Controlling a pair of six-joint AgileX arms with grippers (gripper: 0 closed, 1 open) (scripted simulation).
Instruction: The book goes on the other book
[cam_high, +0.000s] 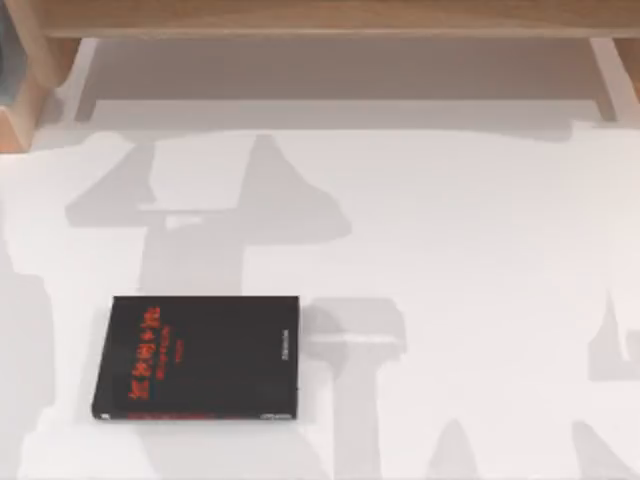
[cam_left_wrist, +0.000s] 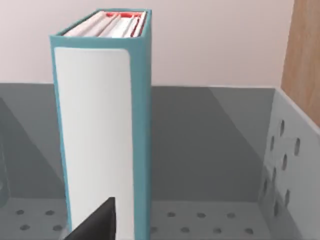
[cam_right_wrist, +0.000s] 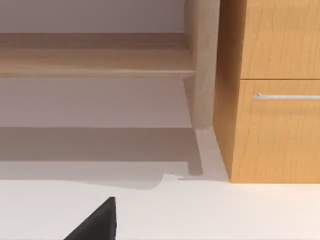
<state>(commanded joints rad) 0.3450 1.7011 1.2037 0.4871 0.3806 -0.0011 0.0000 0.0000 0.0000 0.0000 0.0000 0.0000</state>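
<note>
Left gripper (cam_left_wrist: 102, 222): a single dark fingertip (cam_left_wrist: 100, 220) at the lower edge of the left wrist view, overlapping the bottom of the book (cam_left_wrist: 102, 125). Whether it touches the cover, and how far apart the jaws stand, cannot be told.

The book stands upright in a grey bin (cam_left_wrist: 280, 150) with perforated floor and side wall; turquoise edging, pale face, page edges with some red at the top.

Right gripper (cam_right_wrist: 102, 222): again one dark fingertip (cam_right_wrist: 100, 220), at the lower edge of the right wrist view, above bare white table (cam_right_wrist: 225, 210). Jaw spacing cannot be told. Beyond it, a wooden cabinet (cam_right_wrist: 270, 90) with a metal drawer handle (cam_right_wrist: 287, 96) and a low wooden shelf (cam_right_wrist: 95, 62).

Top view: the other book (cam_high: 200, 357) lies flat in the lower left of the frame, black cover up, red lettering along its left side. Arm shadows cross the white surface around it.
</note>
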